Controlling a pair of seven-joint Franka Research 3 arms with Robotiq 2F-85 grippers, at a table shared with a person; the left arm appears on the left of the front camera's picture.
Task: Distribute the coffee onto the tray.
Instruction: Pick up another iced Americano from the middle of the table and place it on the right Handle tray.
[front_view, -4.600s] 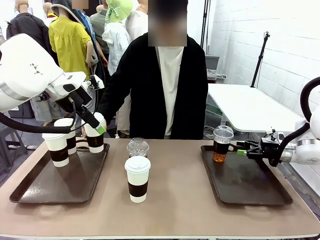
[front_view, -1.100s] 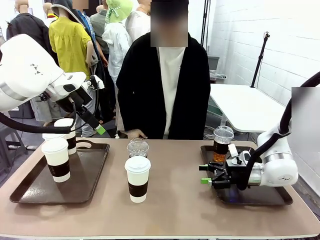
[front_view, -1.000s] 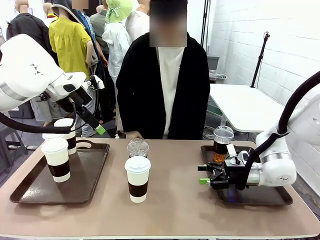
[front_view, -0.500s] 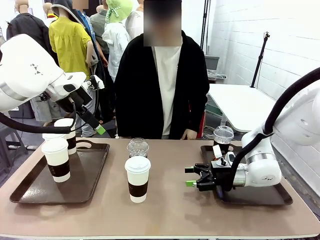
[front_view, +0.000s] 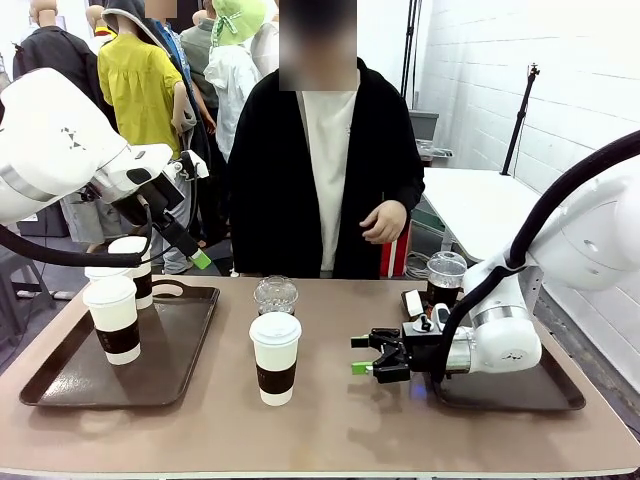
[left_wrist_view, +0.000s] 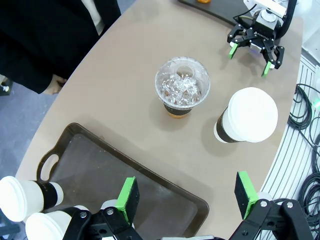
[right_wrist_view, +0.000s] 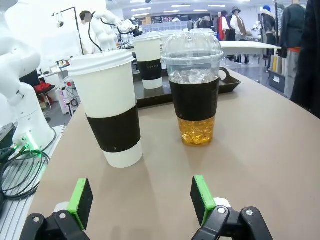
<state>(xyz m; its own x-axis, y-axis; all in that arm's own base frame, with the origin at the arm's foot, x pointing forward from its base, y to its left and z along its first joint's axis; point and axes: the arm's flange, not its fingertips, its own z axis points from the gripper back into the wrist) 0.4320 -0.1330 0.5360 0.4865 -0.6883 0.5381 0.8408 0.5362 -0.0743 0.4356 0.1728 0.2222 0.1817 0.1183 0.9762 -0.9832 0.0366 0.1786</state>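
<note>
A white lidded coffee cup with a brown sleeve (front_view: 275, 357) stands mid-table, and a clear dome-lidded cup (front_view: 275, 296) stands just behind it. My right gripper (front_view: 362, 356) is open low over the table, right of the white cup and pointing at it. In the right wrist view the white cup (right_wrist_view: 112, 115) and the dome cup (right_wrist_view: 196, 95) stand ahead of the open right gripper (right_wrist_view: 141, 200). Three white cups (front_view: 113, 318) stand on the left tray (front_view: 180, 360). Another dome cup (front_view: 445, 285) is on the right tray (front_view: 520, 395). My left gripper (front_view: 193, 252) hangs open above the left tray.
A person in a black jacket stands at the far edge with a hand (front_view: 383, 222) raised at waist height. From the left wrist, the open left gripper (left_wrist_view: 186, 195) looks down on the dome cup (left_wrist_view: 182, 87), white cup (left_wrist_view: 248, 117) and tray (left_wrist_view: 125, 175).
My right arm has moved left off the right tray towards the middle white cup, still open. The person's hand has lifted from the table. One cup moved on the left tray earlier.
</note>
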